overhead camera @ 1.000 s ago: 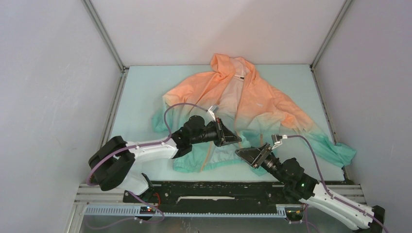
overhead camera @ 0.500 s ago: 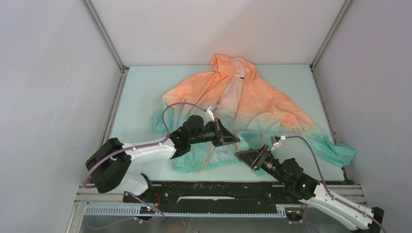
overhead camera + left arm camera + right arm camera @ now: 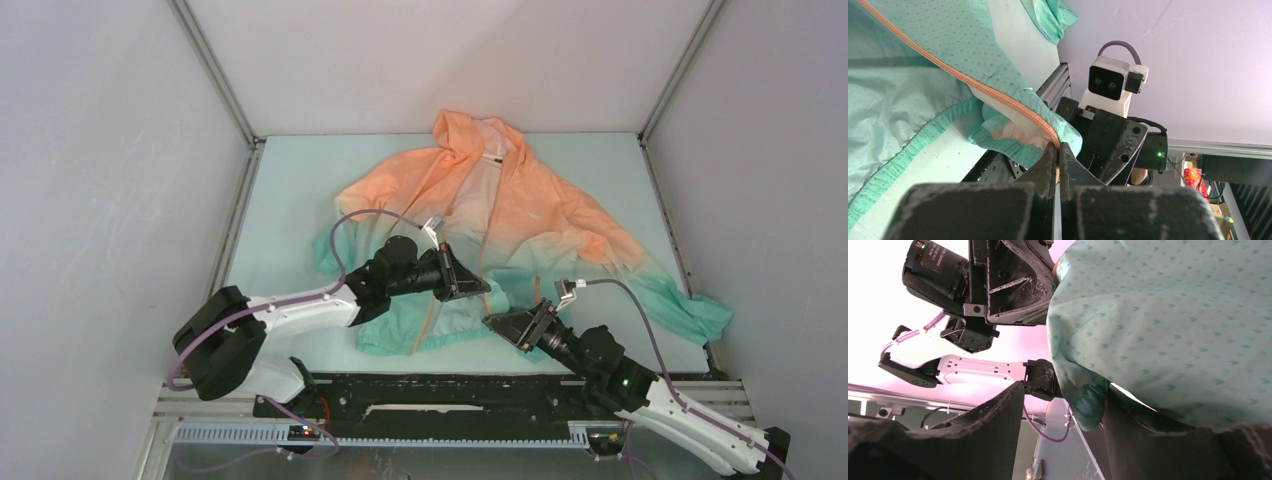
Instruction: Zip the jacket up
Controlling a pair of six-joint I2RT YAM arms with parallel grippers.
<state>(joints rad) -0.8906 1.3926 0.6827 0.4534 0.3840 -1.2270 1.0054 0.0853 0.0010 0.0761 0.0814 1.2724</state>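
Observation:
The jacket (image 3: 520,200) lies spread on the table, peach-orange at the hood and mint-teal at the hem, with its front open. My left gripper (image 3: 485,288) is shut on the orange zipper edge (image 3: 998,97) near the hem and holds it lifted; the jaws pinch the tape in the left wrist view (image 3: 1057,146). My right gripper (image 3: 497,322) is open just below and in front of it. In the right wrist view a teal hem corner (image 3: 1088,410) hangs between its spread fingers (image 3: 1063,390), close to the right finger.
The jacket's right sleeve (image 3: 690,305) trails toward the table's right edge. A black rail (image 3: 450,395) runs along the near edge. White walls close in the table on three sides. The left arm's purple cable (image 3: 350,225) loops over the left sleeve.
My left gripper has drawn slightly back to the left with the zipper edge still held. My right gripper has kept about the same place, staying open under the hem.

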